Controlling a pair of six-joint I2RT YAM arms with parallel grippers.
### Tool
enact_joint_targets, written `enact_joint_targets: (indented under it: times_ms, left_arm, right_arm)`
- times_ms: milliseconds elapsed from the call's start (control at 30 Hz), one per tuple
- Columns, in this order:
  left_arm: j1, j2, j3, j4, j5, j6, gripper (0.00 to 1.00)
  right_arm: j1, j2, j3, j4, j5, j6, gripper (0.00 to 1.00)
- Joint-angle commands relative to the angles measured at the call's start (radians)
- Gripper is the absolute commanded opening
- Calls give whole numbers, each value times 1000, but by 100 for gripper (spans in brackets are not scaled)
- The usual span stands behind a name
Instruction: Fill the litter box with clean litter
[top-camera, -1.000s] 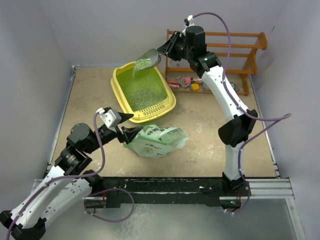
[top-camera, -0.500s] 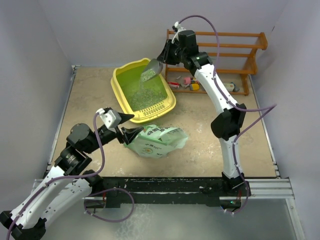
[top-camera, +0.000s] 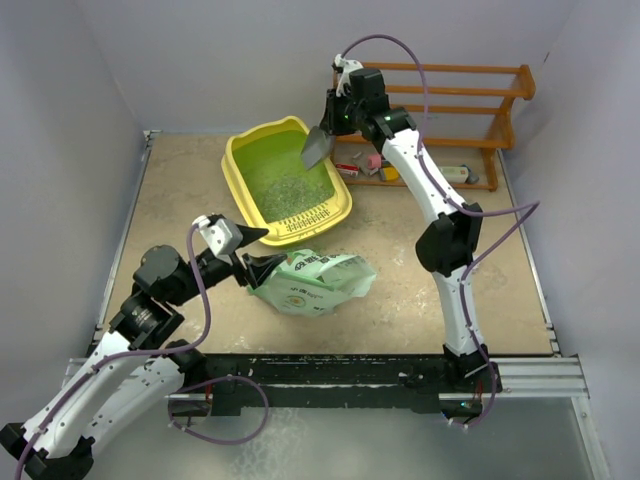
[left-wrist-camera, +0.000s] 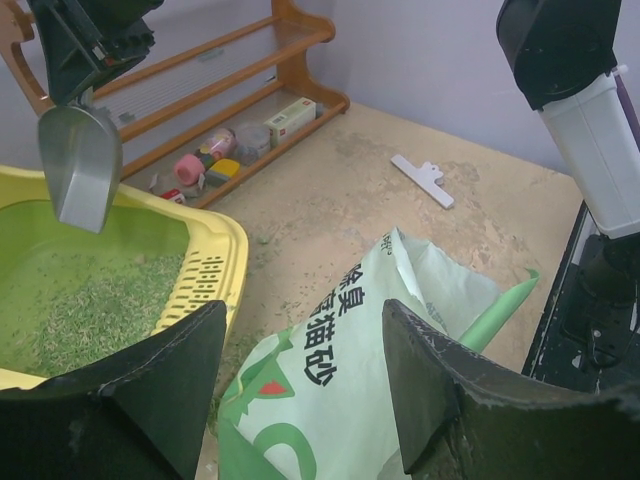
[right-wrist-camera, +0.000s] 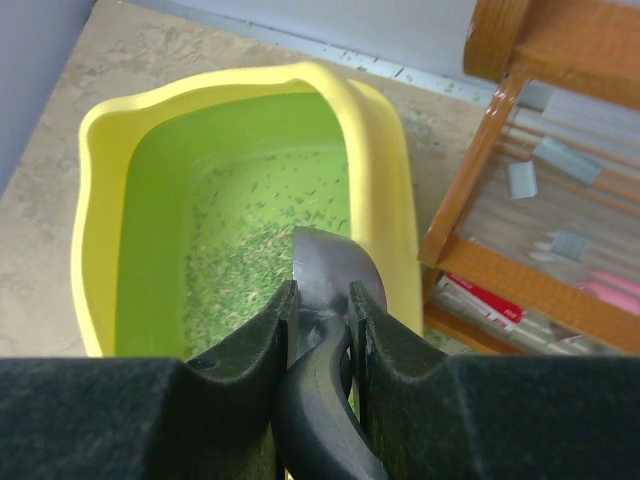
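Observation:
The yellow litter box (top-camera: 238, 190) with a green floor sits at the table's back middle, its slotted grille (top-camera: 305, 223) on the near rim. Grey-green litter (top-camera: 290, 190) lies on its floor; it also shows in the right wrist view (right-wrist-camera: 245, 270) and the left wrist view (left-wrist-camera: 95, 310). My right gripper (top-camera: 335, 118) is shut on the grey metal scoop (top-camera: 317, 147), tipped mouth-down over the box's right rim; the scoop also shows in the right wrist view (right-wrist-camera: 330, 270). My left gripper (top-camera: 250, 252) is open at the mouth of the pale-green litter bag (top-camera: 315, 282), lying on the table.
A brown wooden rack (top-camera: 440, 110) stands at the back right with small items on its lower shelf (top-camera: 375, 165). A white clip (left-wrist-camera: 422, 178) lies on the table. Purple walls close in the left, back and right sides.
My right gripper has moved down with the scoop, tipping it; the litter has poured out into the box. The left arm and the bag have not moved.

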Motion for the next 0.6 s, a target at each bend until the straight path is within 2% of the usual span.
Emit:
enact_joint_targets:
  times_ms: [0,133,300,500,567]
  left_arm:
    - [11,3,21,53,20,-9,68]
    - [16,5,21,55,25,-9,68]
    - [32,11,22,62,45,-10,69]
    - [43,-5,15,74,68,-14,71]
    - [47,-8,16,71,75,-13,77]
  right_arm:
    - [20,-72,31,101,60,-134,0]
    - [71,-124,-34,151,114,-238,0]
    - [91,-206,-59,143,136,-237,0]
    - [95,-444,-199,102,146,-171,0]
    - [95,-548,-277,81,153,-143,0]
